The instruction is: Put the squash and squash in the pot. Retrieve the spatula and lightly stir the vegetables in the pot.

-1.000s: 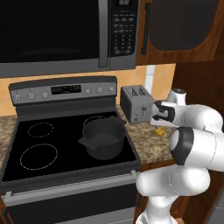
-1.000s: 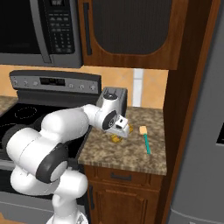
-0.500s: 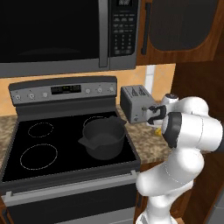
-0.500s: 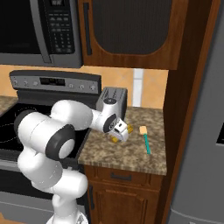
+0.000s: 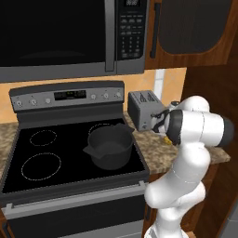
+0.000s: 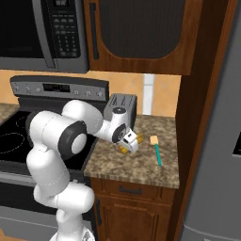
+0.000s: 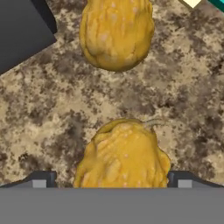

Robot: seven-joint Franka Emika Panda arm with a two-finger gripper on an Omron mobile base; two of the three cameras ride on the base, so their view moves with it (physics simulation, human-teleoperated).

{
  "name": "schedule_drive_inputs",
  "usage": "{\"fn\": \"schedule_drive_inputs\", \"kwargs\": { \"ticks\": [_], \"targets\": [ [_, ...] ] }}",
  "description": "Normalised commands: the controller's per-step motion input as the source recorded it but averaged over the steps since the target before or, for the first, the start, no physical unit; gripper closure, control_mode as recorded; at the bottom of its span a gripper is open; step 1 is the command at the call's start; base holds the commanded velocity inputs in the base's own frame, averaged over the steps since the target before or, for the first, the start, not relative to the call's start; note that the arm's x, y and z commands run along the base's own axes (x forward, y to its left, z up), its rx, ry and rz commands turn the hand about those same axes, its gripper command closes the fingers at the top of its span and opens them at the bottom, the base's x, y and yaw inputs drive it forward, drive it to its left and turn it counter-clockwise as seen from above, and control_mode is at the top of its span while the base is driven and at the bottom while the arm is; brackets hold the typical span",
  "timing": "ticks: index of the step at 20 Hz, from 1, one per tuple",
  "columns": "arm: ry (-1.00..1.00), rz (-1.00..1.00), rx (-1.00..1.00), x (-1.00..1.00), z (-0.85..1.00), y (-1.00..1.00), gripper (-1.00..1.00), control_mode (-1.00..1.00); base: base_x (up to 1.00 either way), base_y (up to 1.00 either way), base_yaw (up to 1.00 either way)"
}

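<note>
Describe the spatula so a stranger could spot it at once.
Find the toaster on the granite counter right of the stove. The spatula lies to its right, past two yellow squash: the lone slim tool, with a teal handle and cream blade.

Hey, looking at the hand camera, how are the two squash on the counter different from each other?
The near squash sits between the end effector fingertips; the far squash lies beyond them, apart from it. The near squash shows a thin curled stem; the far squash shows none. Both are bumpy, yellow-orange, and rest on the speckled counter.
</note>
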Motion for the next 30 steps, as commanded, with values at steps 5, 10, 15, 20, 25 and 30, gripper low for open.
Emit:
{"fn": "schedule_drive_inputs", "kwargs": {
  "ticks": [5, 10, 15, 20, 25, 30],
  "targets": [
    [0.0, 0.0, 0.0, -0.09, -0.01, 0.0, 1.0, -1.0, 0.0, 0.0, 0.0],
    [-0.16, 0.05, 0.0, -0.79, 0.66, 0.09, 1.0, -1.0, 0.0, 0.0, 0.0],
    [-0.18, 0.12, 0.0, -0.99, 1.0, 0.33, 1.0, -1.0, 0.0, 0.0, 0.0],
    [-0.02, 0.11, 0.0, -0.97, 1.0, 0.63, 1.0, -1.0, 0.0, 0.0, 0.0],
    [0.0, 0.07, -0.03, -0.89, 1.0, 0.43, 1.0, -1.0, 0.0, 0.0, 0.0],
    [-0.03, 0.13, -0.06, -0.56, 1.0, 0.7, 1.0, -1.0, 0.0, 0.0, 0.0]
  ]
}}
